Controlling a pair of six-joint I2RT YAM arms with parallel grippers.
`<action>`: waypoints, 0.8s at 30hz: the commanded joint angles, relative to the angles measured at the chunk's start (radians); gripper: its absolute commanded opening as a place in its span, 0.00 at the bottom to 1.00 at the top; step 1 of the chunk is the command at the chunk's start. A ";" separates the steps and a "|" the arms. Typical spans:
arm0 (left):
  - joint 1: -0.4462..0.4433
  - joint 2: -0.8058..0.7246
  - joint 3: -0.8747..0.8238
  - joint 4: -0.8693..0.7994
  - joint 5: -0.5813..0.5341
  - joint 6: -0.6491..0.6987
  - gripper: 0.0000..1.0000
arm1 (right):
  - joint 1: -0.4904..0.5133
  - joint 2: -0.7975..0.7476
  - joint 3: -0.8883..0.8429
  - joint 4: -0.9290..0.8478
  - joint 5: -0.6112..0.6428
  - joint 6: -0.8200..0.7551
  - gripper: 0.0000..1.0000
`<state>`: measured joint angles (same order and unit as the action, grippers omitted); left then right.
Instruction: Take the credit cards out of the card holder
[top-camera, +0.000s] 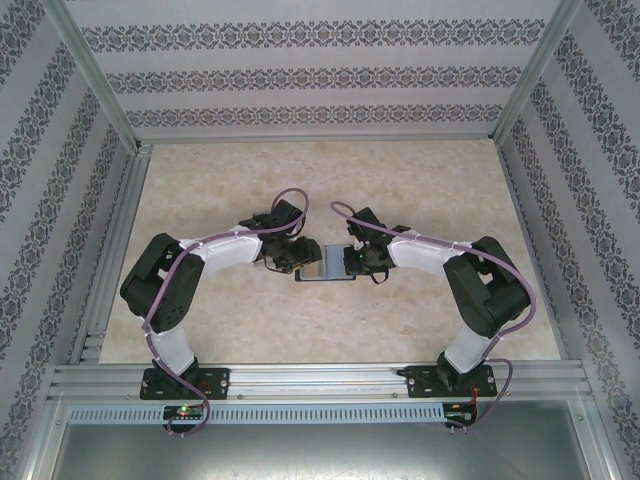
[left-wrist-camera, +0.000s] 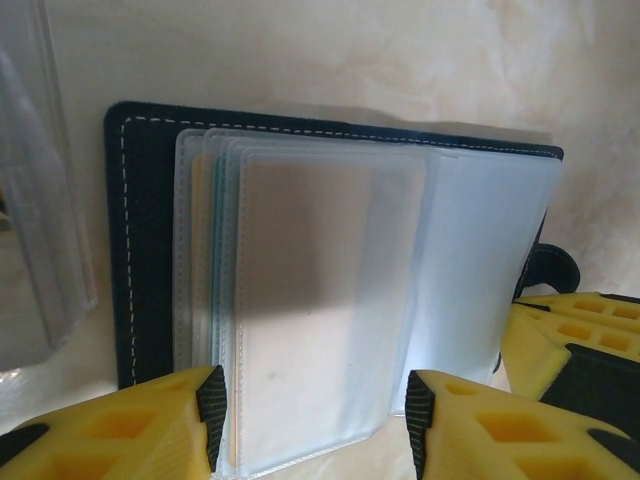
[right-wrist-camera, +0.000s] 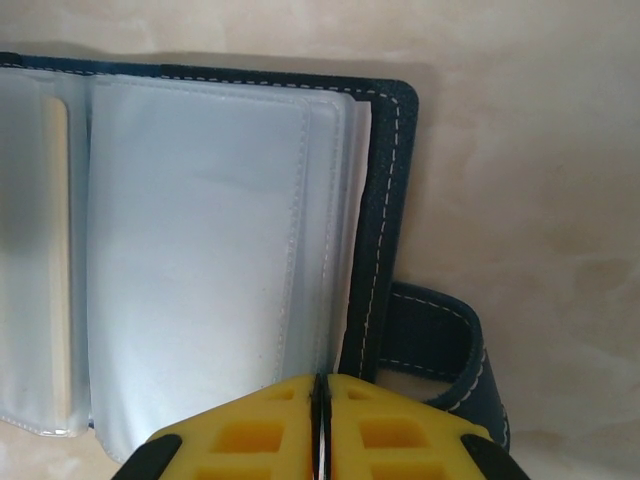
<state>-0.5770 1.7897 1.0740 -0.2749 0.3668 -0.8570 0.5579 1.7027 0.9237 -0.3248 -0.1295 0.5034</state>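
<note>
Left gripper (left-wrist-camera: 315, 418): jaws half apart, straddling the near end of the top clear sleeve (left-wrist-camera: 320, 300), pads close to its two side edges.

Right gripper (right-wrist-camera: 320, 415): jaws closed pad to pad at the near edge of the holder (right-wrist-camera: 385, 220), just beside its tab (right-wrist-camera: 430, 340). Cannot tell if a sleeve is pinched.

Holder lies open and flat on the table (top-camera: 400, 180), between the two grippers.

Cards (left-wrist-camera: 200, 270) sit inside the sleeves; tan and teal edges show.

Card holder (top-camera: 326, 265) on table (top-camera: 400, 180) between left fingers (left-wrist-camera: 150, 420), right fingers (right-wrist-camera: 270, 435).
</note>
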 joint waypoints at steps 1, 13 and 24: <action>-0.018 0.016 0.034 0.034 0.017 0.007 0.52 | -0.007 0.015 -0.023 0.007 -0.010 0.023 0.14; -0.024 0.054 0.044 0.042 0.037 0.010 0.51 | -0.003 0.018 -0.026 0.009 -0.021 0.029 0.14; -0.030 0.056 0.047 0.065 0.065 0.007 0.53 | 0.007 0.021 -0.025 0.008 -0.019 0.034 0.14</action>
<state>-0.5846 1.8320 1.0981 -0.2455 0.3977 -0.8570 0.5587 1.7031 0.9195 -0.3164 -0.1406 0.5220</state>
